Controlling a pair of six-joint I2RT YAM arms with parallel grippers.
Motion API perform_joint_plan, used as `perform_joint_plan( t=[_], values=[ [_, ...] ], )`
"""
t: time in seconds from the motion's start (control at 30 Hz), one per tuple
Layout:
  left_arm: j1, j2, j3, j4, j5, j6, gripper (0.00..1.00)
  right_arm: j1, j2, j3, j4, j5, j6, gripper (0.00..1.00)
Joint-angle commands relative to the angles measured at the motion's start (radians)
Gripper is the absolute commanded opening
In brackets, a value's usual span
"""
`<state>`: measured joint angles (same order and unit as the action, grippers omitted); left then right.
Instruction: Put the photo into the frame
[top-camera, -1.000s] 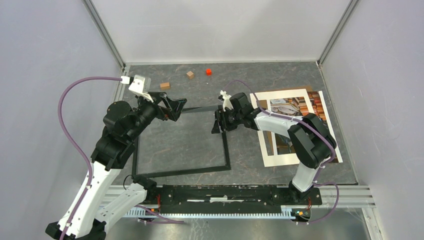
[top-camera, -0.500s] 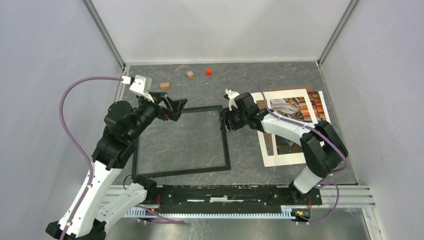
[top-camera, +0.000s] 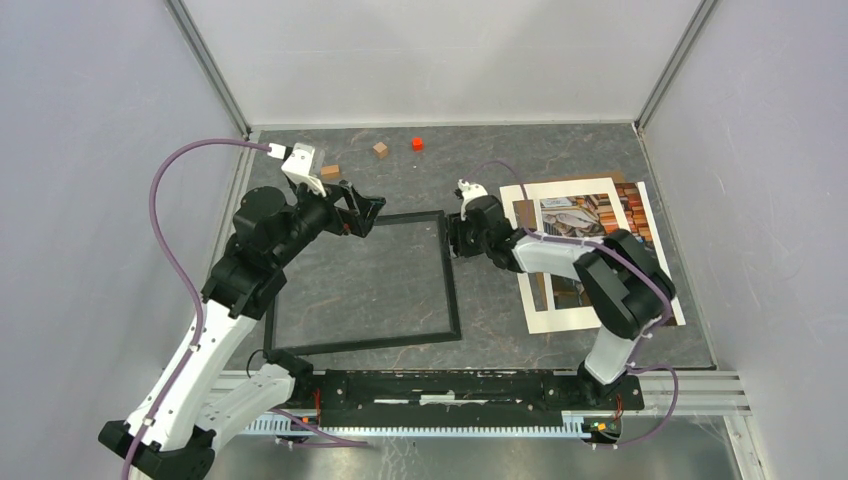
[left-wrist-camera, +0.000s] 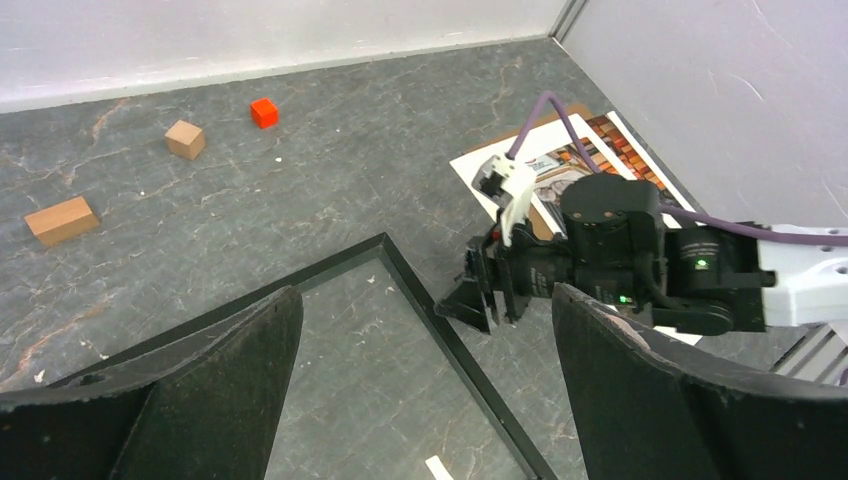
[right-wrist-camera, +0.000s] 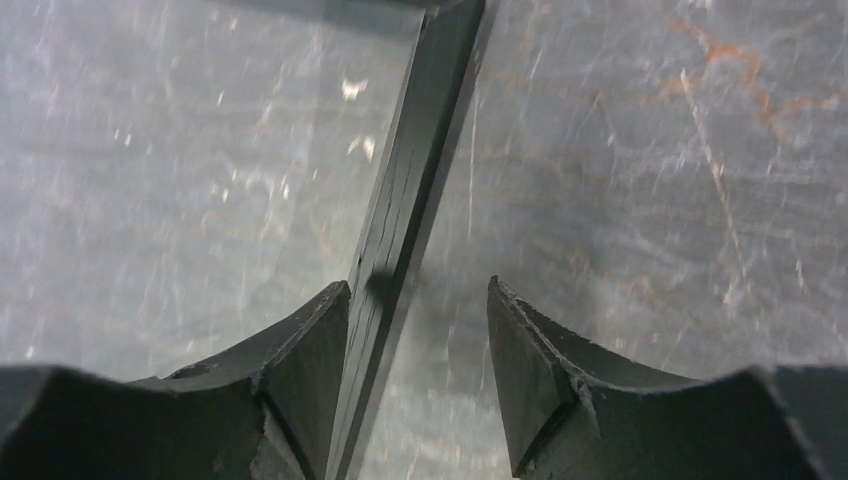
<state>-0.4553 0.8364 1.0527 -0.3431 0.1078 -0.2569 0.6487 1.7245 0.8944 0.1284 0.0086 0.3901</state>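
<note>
The black frame (top-camera: 360, 344) lies flat on the dark table, left of centre. To its right lies the photo (top-camera: 575, 215), a colourful picture of books, under a white mat (top-camera: 560, 318). My left gripper (top-camera: 372, 213) hovers wide open over the frame's far edge, holding nothing. In the left wrist view the frame's far right corner (left-wrist-camera: 383, 240) shows between its fingers. My right gripper (top-camera: 452, 235) is open, low over the frame's right bar (right-wrist-camera: 410, 180). That bar runs between its fingers against the left one (right-wrist-camera: 310, 340), and the right finger stands apart from it.
A brown block (top-camera: 330, 171), a small brown cube (top-camera: 380, 149) and a red cube (top-camera: 417, 143) lie near the back wall. Grey walls close in the table on three sides. The arms' base rail (top-camera: 450, 385) runs along the near edge.
The frame's far edge, raised between both grippers a second ago, now lies flat on the table. My left gripper has shifted only slightly. The right gripper has drawn slightly right.
</note>
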Motion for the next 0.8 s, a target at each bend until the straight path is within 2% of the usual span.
perform_joint_plan(
  t=[0.0, 0.17, 0.47, 0.77],
  values=[
    [0.005, -0.006, 0.0, 0.036, 0.007, -0.002, 1.0, 0.004, 0.107, 0.12, 0.118, 0.106, 0.015, 0.57],
    [0.006, -0.002, 0.003, 0.033, 0.011, -0.003, 1.0, 0.005, 0.209, 0.227, 0.087, 0.109, 0.005, 0.55],
    [0.006, 0.0, -0.001, 0.034, 0.008, -0.002, 1.0, 0.002, 0.302, 0.316, 0.076, 0.151, 0.003, 0.59],
    [0.008, 0.01, 0.007, 0.031, 0.038, -0.014, 1.0, 0.005, 0.384, 0.403, 0.026, 0.103, -0.024, 0.62]
  ],
)
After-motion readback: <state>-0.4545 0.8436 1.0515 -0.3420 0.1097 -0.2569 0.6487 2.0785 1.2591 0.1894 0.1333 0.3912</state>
